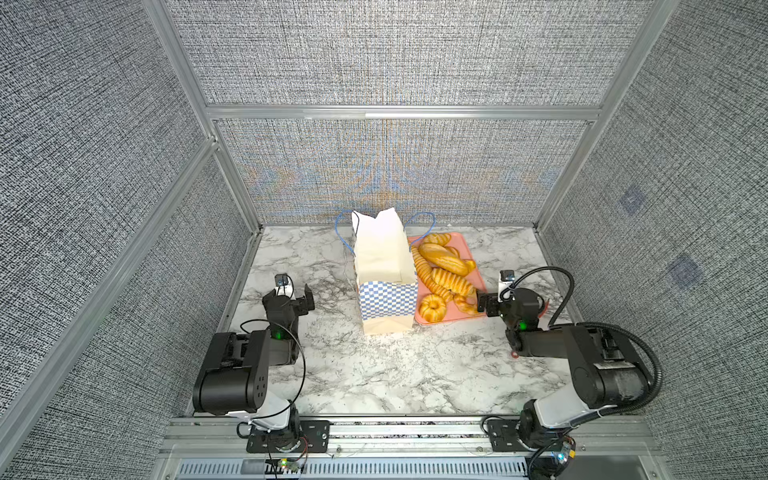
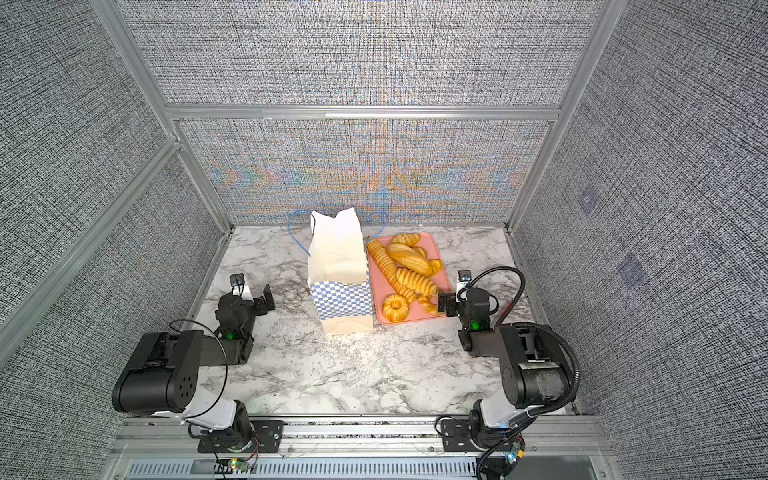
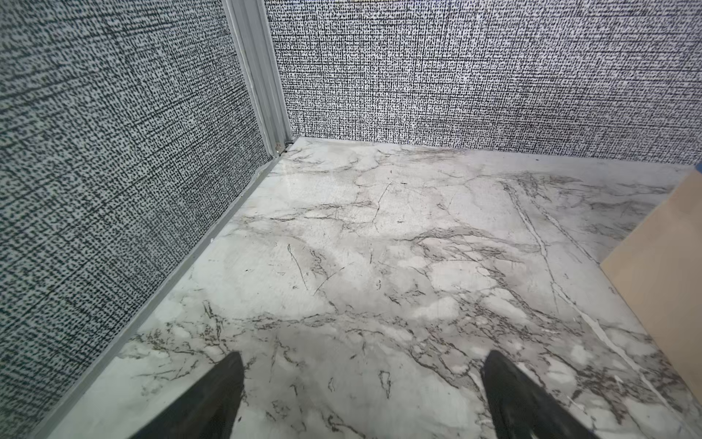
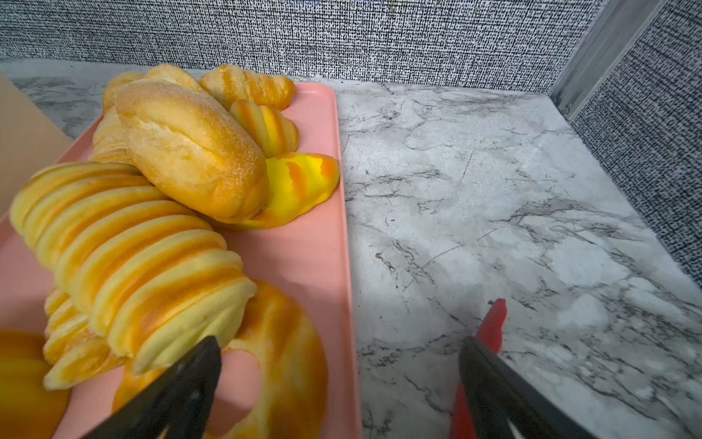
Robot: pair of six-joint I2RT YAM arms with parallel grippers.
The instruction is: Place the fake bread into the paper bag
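The paper bag stands upright at the back middle of the table, cream with a blue-checkered band. The fake bread is piled on a pink tray to its right: a ridged loaf, an oval loaf and a ring bun. My right gripper is open at the tray's near right corner, one finger over the ring bun, the other over the marble. My left gripper is open and empty over bare marble, left of the bag.
Red tongs lie on the marble under my right gripper's outer finger. Grey fabric walls with aluminium posts close in the table on three sides. The tray's long left edge sits against the bag.
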